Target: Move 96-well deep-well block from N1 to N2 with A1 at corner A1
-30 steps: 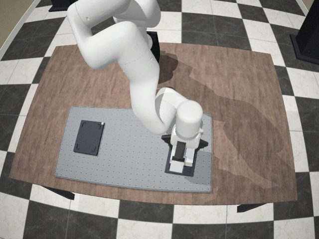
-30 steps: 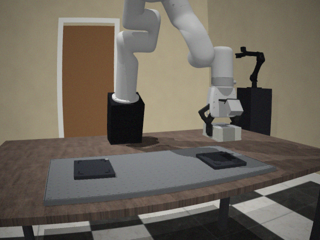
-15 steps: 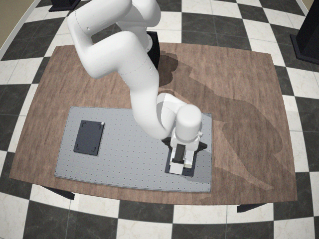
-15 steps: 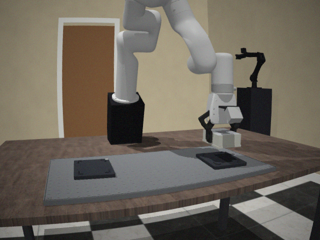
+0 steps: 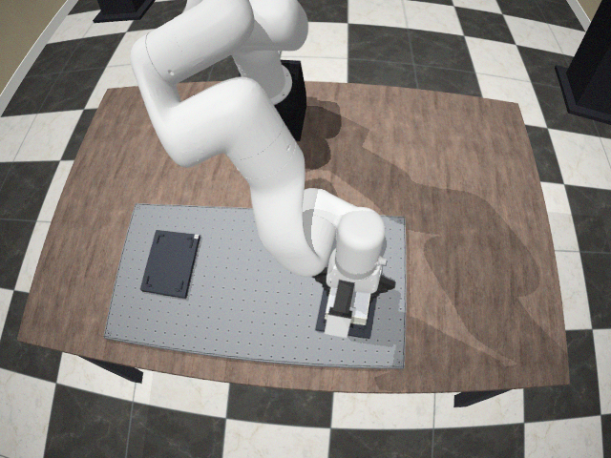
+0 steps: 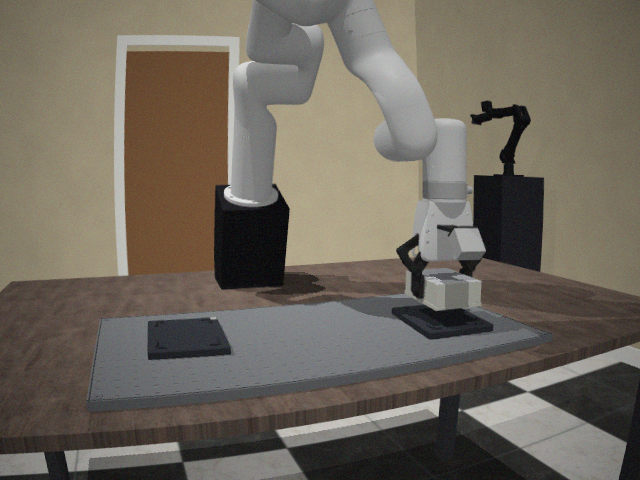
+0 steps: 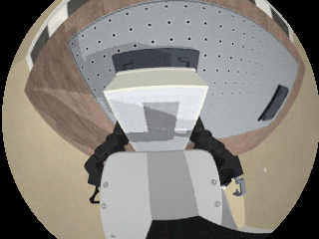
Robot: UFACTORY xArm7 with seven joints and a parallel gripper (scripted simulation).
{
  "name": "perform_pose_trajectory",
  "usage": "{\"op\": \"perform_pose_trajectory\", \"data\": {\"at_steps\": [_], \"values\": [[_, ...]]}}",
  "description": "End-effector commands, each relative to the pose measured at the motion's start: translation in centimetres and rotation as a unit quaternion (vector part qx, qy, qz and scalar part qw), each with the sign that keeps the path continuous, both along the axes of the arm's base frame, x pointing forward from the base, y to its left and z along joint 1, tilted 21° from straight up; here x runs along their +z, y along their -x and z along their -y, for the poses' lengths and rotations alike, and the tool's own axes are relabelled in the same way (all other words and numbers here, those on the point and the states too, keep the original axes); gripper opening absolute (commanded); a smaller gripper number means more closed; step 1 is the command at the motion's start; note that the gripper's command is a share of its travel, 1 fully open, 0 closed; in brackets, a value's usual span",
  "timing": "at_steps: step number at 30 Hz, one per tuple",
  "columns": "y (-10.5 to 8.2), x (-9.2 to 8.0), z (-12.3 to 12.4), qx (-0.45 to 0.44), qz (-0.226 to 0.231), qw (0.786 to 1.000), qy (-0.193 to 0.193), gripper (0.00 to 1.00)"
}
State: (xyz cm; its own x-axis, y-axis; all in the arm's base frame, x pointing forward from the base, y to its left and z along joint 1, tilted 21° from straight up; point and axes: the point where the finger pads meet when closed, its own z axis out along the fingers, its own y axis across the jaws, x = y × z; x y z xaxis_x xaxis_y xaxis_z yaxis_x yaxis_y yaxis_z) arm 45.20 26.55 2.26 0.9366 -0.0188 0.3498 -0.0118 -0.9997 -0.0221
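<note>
My gripper (image 6: 444, 281) is shut on the cream 96-well deep-well block (image 6: 447, 291), gripping it from above by its two sides. The block hangs upright and level just above the dark plate nest N2 (image 6: 442, 321); I cannot tell whether it touches the nest. In the overhead view the wrist (image 5: 351, 296) hides most of the block (image 5: 362, 311) and of N2. In the wrist view the block (image 7: 156, 110) fills the middle, with N2 (image 7: 155, 62) beyond it. Plate nest N1 (image 5: 170, 263) lies empty at the other end of the grey perforated baseplate (image 5: 256, 290), with a white mark at one corner.
The arm's black base pedestal (image 6: 251, 237) stands behind the baseplate. A second black pedestal with a small black arm (image 6: 508, 217) stands off the table at the back right. The baseplate's edge runs close past N2.
</note>
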Motion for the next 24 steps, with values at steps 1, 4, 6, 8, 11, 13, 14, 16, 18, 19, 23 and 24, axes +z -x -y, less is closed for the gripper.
{"op": "perform_pose_trajectory", "data": {"at_steps": [1,4,6,8,11,13,14,16,18,19,23,24], "values": [[-0.44,-0.79,-0.15,0.0,0.002,1.0,-0.001,0.0],[-0.62,-1.26,-0.16,0.0,0.002,1.0,-0.001,0.0],[-0.68,-1.41,-0.16,0.0,0.002,1.0,-0.001,0.0],[-0.69,-1.44,-0.16,0.0,0.002,1.0,-0.001,0.0],[-0.69,-1.44,-0.17,0.0,0.002,1.0,-0.001,0.0],[-0.69,-1.44,-0.17,0.0,0.002,1.0,-0.001,0.0],[-0.69,-1.45,-0.17,0.0,0.002,1.0,-0.001,0.0],[-0.69,-1.44,-0.16,0.0,0.002,1.0,-0.001,0.0],[-0.69,-1.44,-0.16,0.0,0.002,1.0,-0.001,0.0],[-0.69,-1.44,-0.16,0.0,0.002,1.0,-0.001,0.0],[-0.69,-1.45,-0.16,0.0,0.002,1.0,-0.001,0.0],[-0.69,-1.45,-0.16,0.0,0.002,1.0,-0.001,0.0]]}}
